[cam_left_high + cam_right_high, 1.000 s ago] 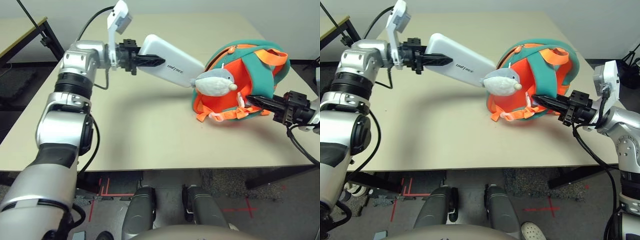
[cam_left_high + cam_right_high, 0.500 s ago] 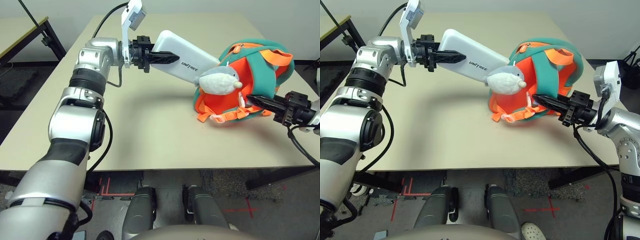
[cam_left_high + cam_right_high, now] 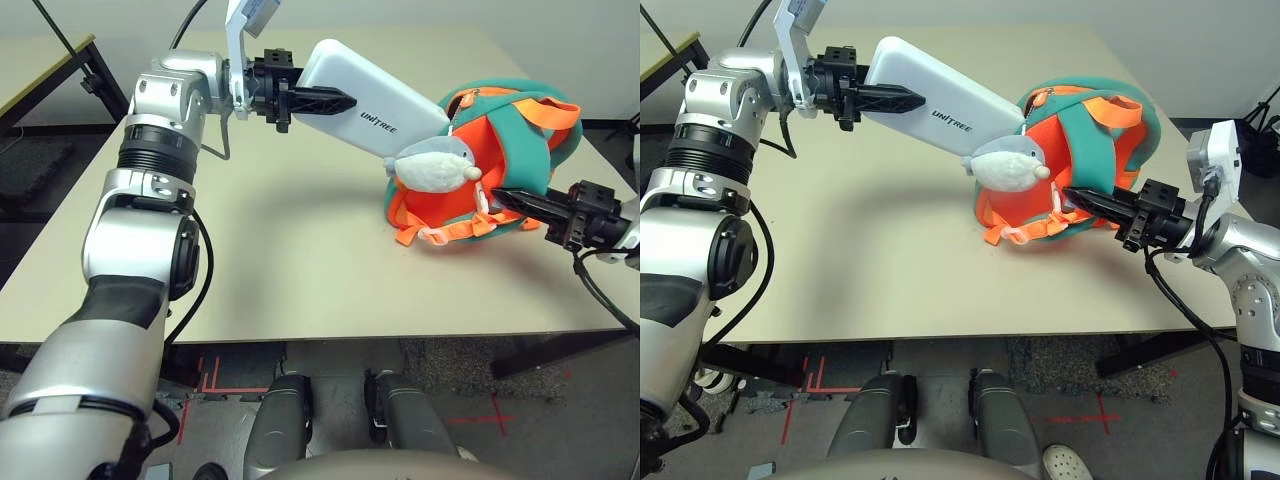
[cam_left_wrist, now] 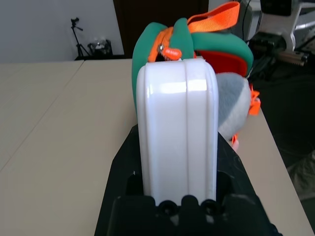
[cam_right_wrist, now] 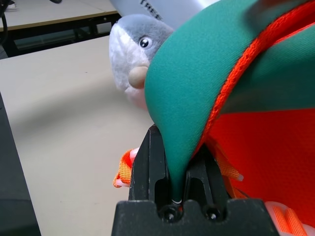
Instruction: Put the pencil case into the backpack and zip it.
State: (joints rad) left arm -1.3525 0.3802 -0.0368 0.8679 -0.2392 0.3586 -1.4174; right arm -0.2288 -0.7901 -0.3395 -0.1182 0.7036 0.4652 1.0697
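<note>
You've got a beige table w/ a matte top, its near edge running across the lower part of the head views. To the robot's far left stands a second table, black frame w/ a yellowish edge, well apart from the main one. On the dark floor below you'll see red tape marks near the left and a red cross to the right. A small tripod stands against the far wall in the left wrist view
</note>
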